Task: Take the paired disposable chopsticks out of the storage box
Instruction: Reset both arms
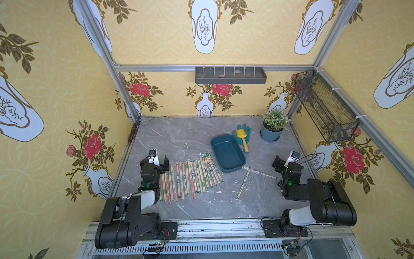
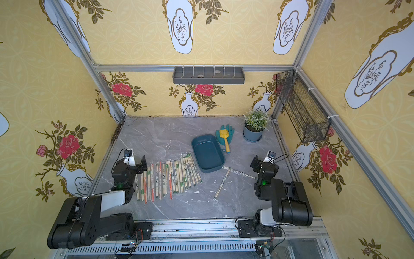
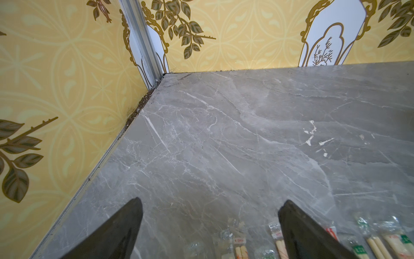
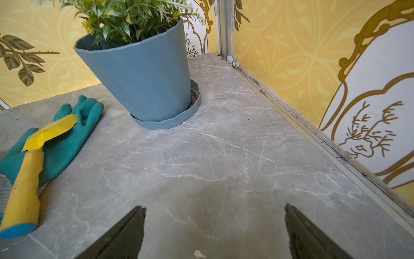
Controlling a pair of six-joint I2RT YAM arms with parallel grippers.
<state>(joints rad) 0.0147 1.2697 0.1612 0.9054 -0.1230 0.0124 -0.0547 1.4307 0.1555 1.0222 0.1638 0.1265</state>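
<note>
The storage box (image 1: pixel 228 154) (image 2: pixel 208 154), a shallow teal tub, sits mid-table with nothing visible inside. Many paired disposable chopsticks (image 1: pixel 190 177) (image 2: pixel 170 178) lie in a row on the marble to its left. Two more wrapped pairs (image 1: pixel 245 181) (image 2: pixel 224 181) lie crossed just in front of the box. My left gripper (image 1: pixel 160 161) (image 2: pixel 136 162) (image 3: pixel 212 200) hangs open over the far ends of the row's leftmost pairs (image 3: pixel 240 251), holding nothing. My right gripper (image 1: pixel 284 160) (image 2: pixel 262 161) (image 4: pixel 215 206) is open and empty above bare table, right of the box.
A blue-grey plant pot (image 1: pixel 271 133) (image 4: pixel 143 74) stands at the back right. Beside it a yellow toy shovel (image 1: pixel 243 138) (image 4: pixel 26 179) lies on a green glove (image 1: pixel 246 130) (image 4: pixel 67 143), by the box's right side. A grey tray (image 1: pixel 230 76) and a mesh basket (image 1: pixel 324 107) hang on the walls.
</note>
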